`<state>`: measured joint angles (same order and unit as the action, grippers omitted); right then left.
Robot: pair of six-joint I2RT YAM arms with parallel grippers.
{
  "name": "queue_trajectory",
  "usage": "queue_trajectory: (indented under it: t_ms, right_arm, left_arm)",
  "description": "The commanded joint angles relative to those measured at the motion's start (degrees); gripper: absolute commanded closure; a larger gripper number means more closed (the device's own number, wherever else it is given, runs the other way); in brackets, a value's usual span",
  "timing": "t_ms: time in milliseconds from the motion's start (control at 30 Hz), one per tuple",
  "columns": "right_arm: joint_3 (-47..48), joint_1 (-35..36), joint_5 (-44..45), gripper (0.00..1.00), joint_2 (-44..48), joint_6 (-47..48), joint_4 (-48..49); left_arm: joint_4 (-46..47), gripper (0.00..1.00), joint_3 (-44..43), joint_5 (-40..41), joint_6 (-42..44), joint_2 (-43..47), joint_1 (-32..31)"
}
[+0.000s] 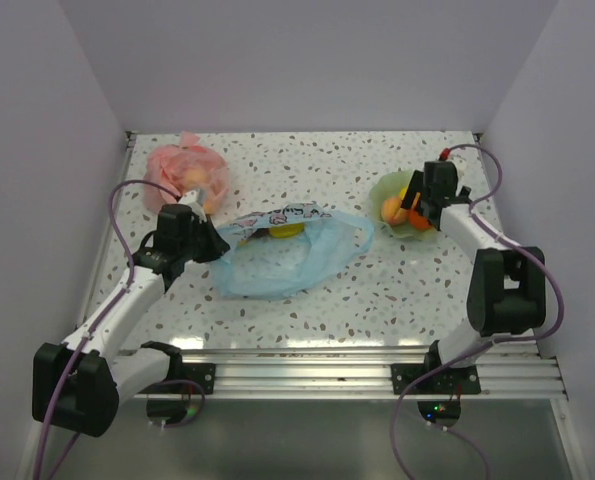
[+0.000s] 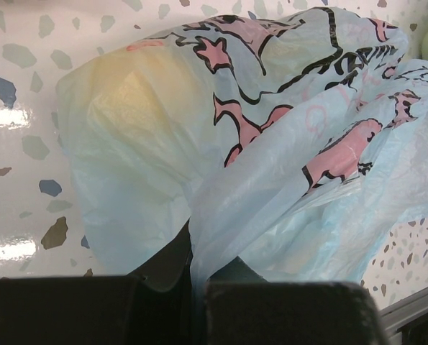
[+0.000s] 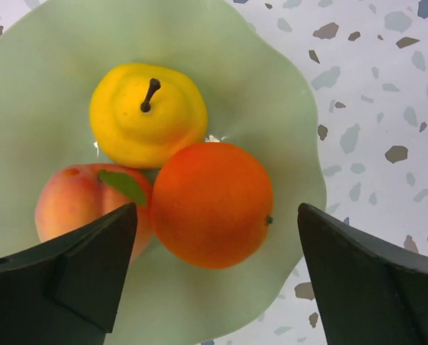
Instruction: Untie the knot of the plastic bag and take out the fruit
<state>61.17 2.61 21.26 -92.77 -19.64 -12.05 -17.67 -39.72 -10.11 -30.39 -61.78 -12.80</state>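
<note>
Over the pale green plate (image 3: 275,86) on the right of the table (image 1: 397,290), the right gripper (image 3: 217,212) hangs with its two dark fingers spread wide, gripping nothing. Between them an orange (image 3: 210,205) rests on the plate, touching a peach (image 3: 66,208) and a yellow pear-shaped fruit (image 3: 147,115). By the look of it, three fruits are out and the orange is the one being released. The clean way on is to lift straight up with the fingers wide, so neither nudges the orange off the shallow plate. The right arm rises from its base, folds at the elbow and points its wrist down.

Across the table, the left gripper (image 2: 198,287) is pinched tight on the film of the plastic bag (image 1: 277,265). The bag lies mid-table, with a yellow fruit (image 1: 285,230) showing by its printed band. The left arm stretches low and forward to the bag's left end.
</note>
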Motion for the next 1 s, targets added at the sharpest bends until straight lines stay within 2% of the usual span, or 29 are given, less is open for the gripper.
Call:
queue_trajectory:
  t_ms: [0,133,233,333,433,567,800,900,967]
  right_arm:
    - [1.8,-0.1,-1.4,0.01,3.0,-1.4,1.3]
    - [2.5,0.0,-4.1,0.01,6.7,-1.3,0.1]
    - [3.7,0.7,-10.0,0.02,9.7,-0.1,-1.7]
    - [4.3,4.8,-15.0,0.01,13.2,3.9,-1.9]
    - [5.5,12.2,-17.4,0.01,15.2,9.1,-2.9]
    - [5.0,20.8,-26.1,0.01,16.2,13.8,-2.1]
    - [4.1,28.7,-35.5,0.02,14.6,19.3,-1.2]
    - [3.0,29.9,-37.2,0.02,14.5,20.6,0.2]
    - [2.3,30.2,-37.3,0.02,14.7,20.4,1.0]
  left_arm:
    - [0.8,0.99,-0.4,-0.2,0.9,1.2,-0.2]
    - [1.0,0.99,-0.6,-0.2,0.9,0.9,-0.2]
    - [1.0,0.99,-1.0,0.0,1.0,0.6,-0.2]
    - [1.1,0.99,-1.3,0.3,1.1,0.3,-0.3]
    - [1.3,1.00,-1.8,0.4,1.2,0.1,-0.2]
    - [1.5,1.00,-3.0,-0.3,1.7,-0.5,-0.2]
    - [2.7,1.00,-7.1,-5.6,3.1,-1.5,-0.6]
    - [2.1,1.00,-13.1,-6.9,3.3,-2.5,-4.8]
    - [0.7,1.00,-18.3,-6.3,2.9,-2.8,-10.6]
